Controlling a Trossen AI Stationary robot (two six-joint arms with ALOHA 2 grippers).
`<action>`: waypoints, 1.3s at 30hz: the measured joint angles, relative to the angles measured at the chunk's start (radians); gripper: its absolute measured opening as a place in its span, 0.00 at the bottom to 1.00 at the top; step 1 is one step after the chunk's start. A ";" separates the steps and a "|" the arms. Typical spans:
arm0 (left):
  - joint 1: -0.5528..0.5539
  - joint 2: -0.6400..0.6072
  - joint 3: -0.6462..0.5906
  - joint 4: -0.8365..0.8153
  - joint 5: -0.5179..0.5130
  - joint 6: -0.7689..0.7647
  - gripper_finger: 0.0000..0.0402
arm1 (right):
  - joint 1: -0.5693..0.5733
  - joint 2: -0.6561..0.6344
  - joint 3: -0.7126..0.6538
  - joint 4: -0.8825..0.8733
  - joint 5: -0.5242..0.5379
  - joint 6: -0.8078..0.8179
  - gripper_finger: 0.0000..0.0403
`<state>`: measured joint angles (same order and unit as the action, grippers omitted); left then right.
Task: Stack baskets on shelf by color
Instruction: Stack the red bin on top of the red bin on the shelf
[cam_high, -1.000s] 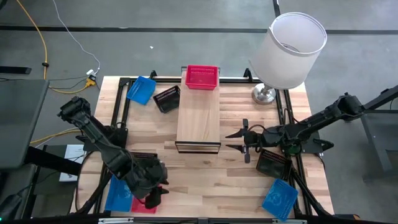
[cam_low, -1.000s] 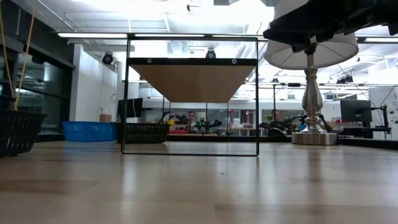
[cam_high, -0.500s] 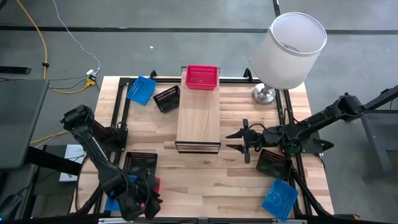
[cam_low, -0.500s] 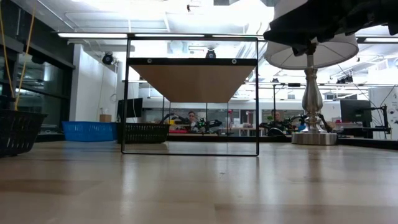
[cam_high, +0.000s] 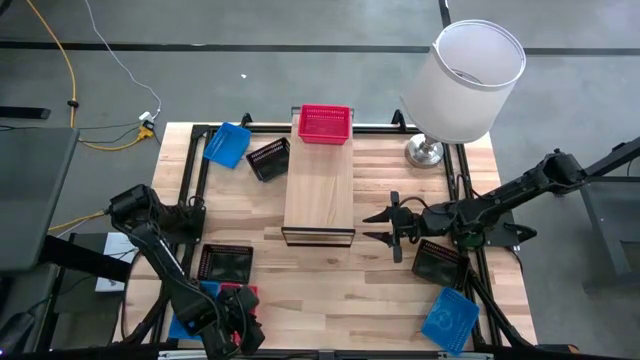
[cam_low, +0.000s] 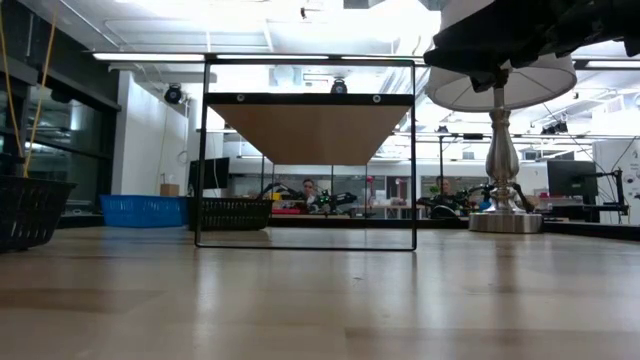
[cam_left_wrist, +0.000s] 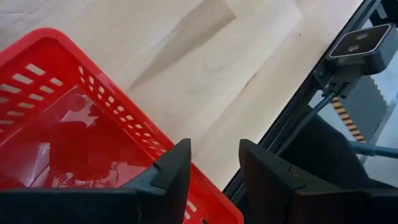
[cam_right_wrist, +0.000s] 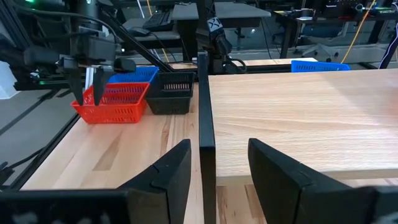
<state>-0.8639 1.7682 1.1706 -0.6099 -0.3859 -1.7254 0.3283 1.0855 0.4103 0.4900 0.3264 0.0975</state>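
While the red basket (cam_left_wrist: 74, 143) sits at the bench's (cam_high: 330, 280) near-left corner beside blue (cam_right_wrist: 134, 76) and black (cam_right_wrist: 171, 98) baskets, the left end effector (cam_left_wrist: 214, 171) straddles its rim, fingers parted, not clamped. Right end effector (cam_high: 383, 228) hovers open beside the shelf (cam_high: 320, 190), which carries another red basket (cam_high: 325, 125).

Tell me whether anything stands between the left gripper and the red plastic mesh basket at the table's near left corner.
Nothing visible does. The left gripper is right over the red plastic mesh basket, its fingers straddling the basket's rim, with bare wooden tabletop and the black frame rail beyond.
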 joint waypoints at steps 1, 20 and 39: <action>0.002 0.001 0.000 -0.003 0.000 0.000 0.31 | 0.000 0.000 0.000 0.000 0.000 0.000 0.37; -0.004 -0.087 0.000 -0.214 -0.004 -0.084 0.31 | 0.000 0.000 0.000 -0.039 0.008 0.026 0.37; 0.000 -0.035 -0.001 -0.178 -0.031 -0.104 0.31 | 0.000 0.000 0.000 -0.045 0.016 0.026 0.37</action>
<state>-0.8642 1.7330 1.1698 -0.7880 -0.4172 -1.8294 0.3279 1.0855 0.4107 0.4446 0.3420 0.1237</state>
